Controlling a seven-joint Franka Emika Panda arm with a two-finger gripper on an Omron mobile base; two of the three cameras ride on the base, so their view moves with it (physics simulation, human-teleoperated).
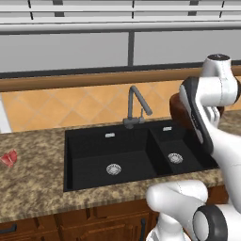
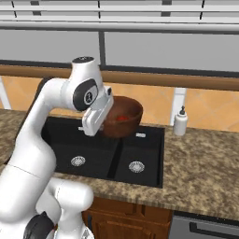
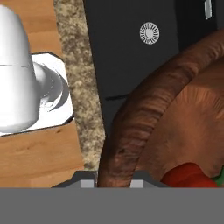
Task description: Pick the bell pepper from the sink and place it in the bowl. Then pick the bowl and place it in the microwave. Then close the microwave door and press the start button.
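My gripper (image 3: 113, 180) is shut on the rim of the dark brown bowl (image 3: 175, 113), one finger on each side of the wall. The bowl (image 2: 125, 115) hangs tilted in the air above the narrow basin of the black sink (image 2: 93, 151). Inside it lies the bright red bell pepper (image 3: 189, 175), which appears as a red spot (image 2: 122, 118) in the right base view. In the left base view the bowl (image 1: 176, 109) is mostly hidden behind my arm, over the sink (image 1: 113, 150). The microwave and its door are out of view.
A grey bent-neck faucet (image 1: 134, 106) stands behind the basins. A white soap bottle (image 2: 180, 122) sits on the granite counter right of the sink. A flat pinkish-red thing (image 1: 9, 158) lies on the counter far left. Silver drains (image 3: 149, 33) mark the basin floors.
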